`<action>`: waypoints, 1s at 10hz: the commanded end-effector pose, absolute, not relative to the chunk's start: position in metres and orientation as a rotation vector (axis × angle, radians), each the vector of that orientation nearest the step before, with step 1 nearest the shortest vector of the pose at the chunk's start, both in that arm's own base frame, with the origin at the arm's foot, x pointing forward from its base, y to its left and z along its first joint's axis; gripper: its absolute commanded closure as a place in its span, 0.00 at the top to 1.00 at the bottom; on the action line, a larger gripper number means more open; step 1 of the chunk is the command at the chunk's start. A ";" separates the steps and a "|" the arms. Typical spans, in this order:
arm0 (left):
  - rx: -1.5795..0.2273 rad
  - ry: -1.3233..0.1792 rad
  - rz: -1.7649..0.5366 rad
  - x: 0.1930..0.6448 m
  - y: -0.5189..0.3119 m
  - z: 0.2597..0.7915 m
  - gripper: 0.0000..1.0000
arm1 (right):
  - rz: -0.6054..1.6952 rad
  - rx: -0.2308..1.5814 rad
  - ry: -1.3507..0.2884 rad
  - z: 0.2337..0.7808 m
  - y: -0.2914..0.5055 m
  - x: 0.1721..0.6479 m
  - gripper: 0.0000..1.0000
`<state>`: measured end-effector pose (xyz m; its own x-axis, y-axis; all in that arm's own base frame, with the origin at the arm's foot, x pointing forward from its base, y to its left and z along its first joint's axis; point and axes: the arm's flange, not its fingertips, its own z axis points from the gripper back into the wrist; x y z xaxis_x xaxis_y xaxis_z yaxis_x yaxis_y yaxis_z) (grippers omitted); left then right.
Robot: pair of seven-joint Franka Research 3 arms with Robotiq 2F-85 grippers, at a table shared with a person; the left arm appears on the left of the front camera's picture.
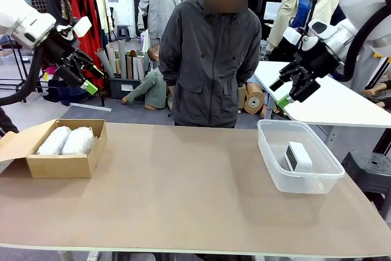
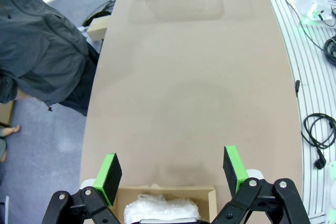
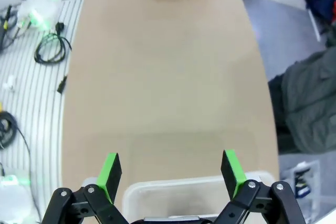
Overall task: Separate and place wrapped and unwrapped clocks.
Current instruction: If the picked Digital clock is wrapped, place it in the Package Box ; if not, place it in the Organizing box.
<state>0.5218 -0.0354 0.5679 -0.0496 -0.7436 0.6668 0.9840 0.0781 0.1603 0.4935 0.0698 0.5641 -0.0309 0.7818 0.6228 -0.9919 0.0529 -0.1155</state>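
Two bubble-wrapped clocks lie side by side in an open cardboard box at the table's left. One of them peeks up at the bottom of the left wrist view. A bare white clock stands in a clear plastic tub at the right. My left gripper hangs open, high above the box. High over the tub, my right gripper is open too. Nothing sits between either pair of fingers.
A person in a dark jacket stands at the table's far edge, hands down. The wide brown tabletop lies bare between box and tub. Cables lie on the white ribbed platform beside the table.
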 end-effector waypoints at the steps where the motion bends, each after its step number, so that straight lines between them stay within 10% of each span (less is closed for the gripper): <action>1: -0.425 -0.716 -1.469 0.521 -0.035 0.569 1.00 | 1.544 0.502 -0.724 0.567 0.056 0.518 1.00; 10: -0.425 -0.716 -1.469 0.521 -0.035 0.569 1.00 | 1.455 0.585 -0.741 0.554 0.041 0.533 1.00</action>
